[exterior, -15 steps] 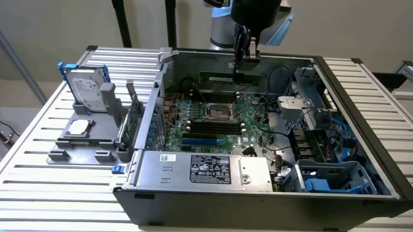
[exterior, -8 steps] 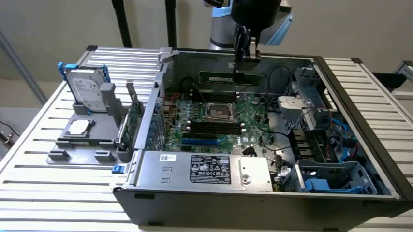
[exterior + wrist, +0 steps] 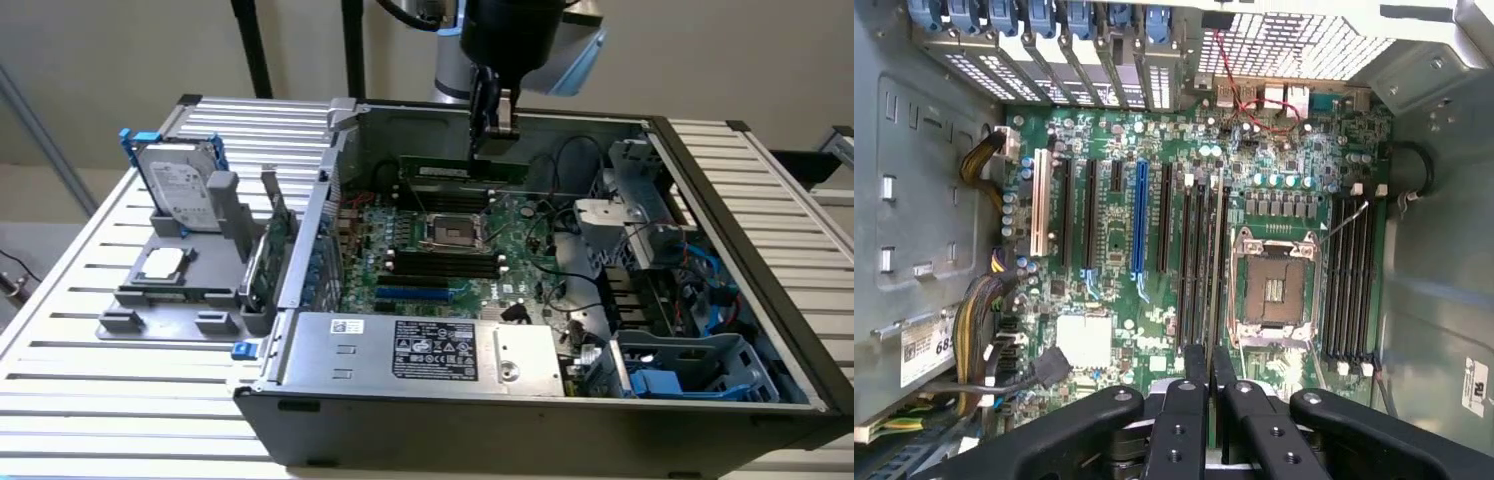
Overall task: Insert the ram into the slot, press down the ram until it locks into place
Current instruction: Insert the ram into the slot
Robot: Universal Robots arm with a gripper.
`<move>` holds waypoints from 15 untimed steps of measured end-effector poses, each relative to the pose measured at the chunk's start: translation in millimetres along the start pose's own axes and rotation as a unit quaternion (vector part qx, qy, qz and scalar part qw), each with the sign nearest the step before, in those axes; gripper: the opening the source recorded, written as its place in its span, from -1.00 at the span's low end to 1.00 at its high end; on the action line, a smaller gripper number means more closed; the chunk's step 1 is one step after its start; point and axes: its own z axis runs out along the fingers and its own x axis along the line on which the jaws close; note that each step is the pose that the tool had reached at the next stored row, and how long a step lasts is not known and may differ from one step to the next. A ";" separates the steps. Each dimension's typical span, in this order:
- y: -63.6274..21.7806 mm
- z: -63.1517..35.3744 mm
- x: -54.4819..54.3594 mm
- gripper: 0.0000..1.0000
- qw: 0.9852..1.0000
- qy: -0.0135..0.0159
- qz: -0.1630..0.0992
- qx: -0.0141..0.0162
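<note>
My gripper (image 3: pixel 478 148) hangs inside the open computer case, shut on the ram (image 3: pixel 454 170), a long thin green stick held level above the far part of the motherboard (image 3: pixel 521 275). Seen edge-on in the wrist view, the ram (image 3: pixel 1211 320) runs out from between the black fingers (image 3: pixel 1192 385) of the gripper (image 3: pixel 1209 372). It lies over and along a group of parallel black slots (image 3: pixel 1194 260) beside the CPU socket (image 3: pixel 1274 290). A second group of black slots (image 3: pixel 1351 280) lies on the socket's other side. In the exterior view, black slots (image 3: pixel 434 265) sit nearer than the CPU socket (image 3: pixel 447 232).
A bright blue socket (image 3: pixel 420 293) (image 3: pixel 1140 220) lies among the expansion sockets. The grey power supply (image 3: pixel 414 350) fills the case's near side, and a drive cage (image 3: pixel 681 365) with cables stands at the exterior view's right. A hard drive (image 3: pixel 180 185) stands on a grey holder outside.
</note>
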 end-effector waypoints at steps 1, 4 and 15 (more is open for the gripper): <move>1.9 1.8 0.0 -0.73 1.000 0.000 0.000 0.000; 5.7 7.4 0.1 -0.73 1.000 0.000 -0.003 0.000; 12.5 27.7 1.0 -0.73 1.000 0.001 -0.013 0.000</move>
